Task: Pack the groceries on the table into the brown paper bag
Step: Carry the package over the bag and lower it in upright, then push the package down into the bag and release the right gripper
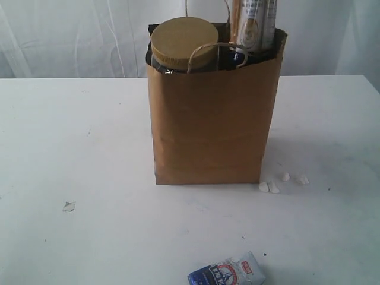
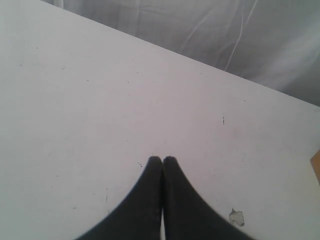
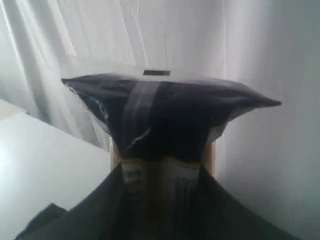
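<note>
Long dark packet (image 3: 165, 115) clamped upright in right jaws; left jaws together, angled toward table (image 2: 75, 100).

Left pincer (image 2: 162, 161) closed; right pincer (image 3: 162, 172) clamping long dark packet (image 3: 170, 107).

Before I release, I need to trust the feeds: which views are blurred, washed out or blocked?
Right wrist view: soft, the long dark packet fills the middle, dark against the bright curtain. Left wrist view: left gripper blurred, table washed pale. Exterior view: sharpest, brown paper bag evenly lit.
</note>
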